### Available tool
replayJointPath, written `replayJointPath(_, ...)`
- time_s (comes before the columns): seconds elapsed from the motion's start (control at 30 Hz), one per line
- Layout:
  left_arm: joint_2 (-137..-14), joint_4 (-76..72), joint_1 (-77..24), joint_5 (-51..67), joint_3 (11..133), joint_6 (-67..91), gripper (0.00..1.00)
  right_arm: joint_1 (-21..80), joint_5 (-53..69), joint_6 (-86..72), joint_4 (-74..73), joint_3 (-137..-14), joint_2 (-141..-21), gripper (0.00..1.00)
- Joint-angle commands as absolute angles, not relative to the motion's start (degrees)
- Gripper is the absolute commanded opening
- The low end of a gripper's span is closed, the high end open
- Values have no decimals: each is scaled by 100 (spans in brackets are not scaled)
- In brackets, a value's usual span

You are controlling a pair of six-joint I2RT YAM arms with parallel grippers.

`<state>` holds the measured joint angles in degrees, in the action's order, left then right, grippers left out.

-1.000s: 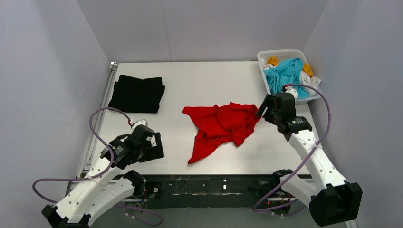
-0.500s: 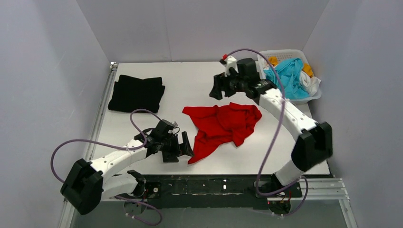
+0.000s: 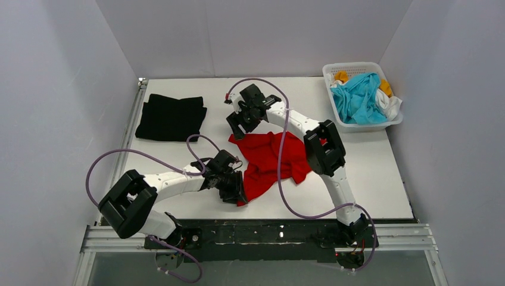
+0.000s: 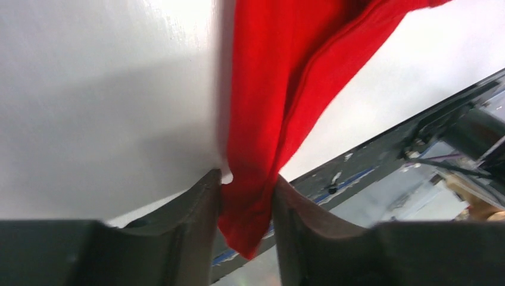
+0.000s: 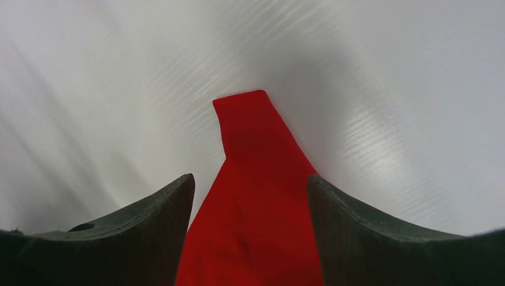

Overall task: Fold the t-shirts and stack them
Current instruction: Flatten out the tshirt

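Red t-shirt [image 3: 271, 158] is lying crumpled right of the black t-shirt [image 3: 171, 117]; we are just arriving: left gripper [image 3: 235, 192] pinching its nearer tip, right gripper [image 3: 237, 128] wide-jawed astride the farther corner, beginning spreading.

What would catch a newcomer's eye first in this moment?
The crumpled red t-shirt in the middle draws the eye first. The left claw pinches its near tip, while the right claw stands open astride its far corner. A folded black t-shirt lies far left, and a white basket of coloured cloth sits far right.
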<state>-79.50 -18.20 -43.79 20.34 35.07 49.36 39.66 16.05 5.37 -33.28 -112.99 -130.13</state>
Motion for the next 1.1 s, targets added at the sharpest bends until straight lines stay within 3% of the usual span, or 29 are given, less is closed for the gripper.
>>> replayJointPath(0.0, -8204, -1482, -4464, 2005, 3605, 4891, 25, 4119, 1414, 1093, -3571, -11696, -13309, 76)
replayJointPath(0.1, -8306, -1335, -4464, 1870, 3678, 4885, 0, 4259, 1240, 1315, -3598, -11543, -13390, 75)
replayJointPath(0.27, -8015, -835, -4465, 1384, 3691, 4746, 0, 4423, 1024, 1448, -3678, -11249, -13500, 67)
replayJointPath(0.33, -7784, -440, -4465, 1013, 3673, 4737, 0, 4431, 924, 1314, -3706, -11236, -13587, 55)
replayJointPath(0.47, -7271, 364, -4456, 205, 3650, 4634, 0, 4417, 251, 1000, -3506, -11227, -13691, 14)
replayJointPath(0.53, -7017, 741, -4453, -261, 3689, 4600, 0, 4372, 36, 812, -3339, -11230, -13629, 1)
replayJointPath(0.73, -6470, 1753, -4203, -1227, 4035, 4440, 0, 3875, -973, 66, -2900, -11109, -12727, 1)
replayJointPath(1.07, -5794, 3205, -3424, -3122, 6003, 3670, 0, 2866, -1557, -498, -2008, -9053, -8876, 1)
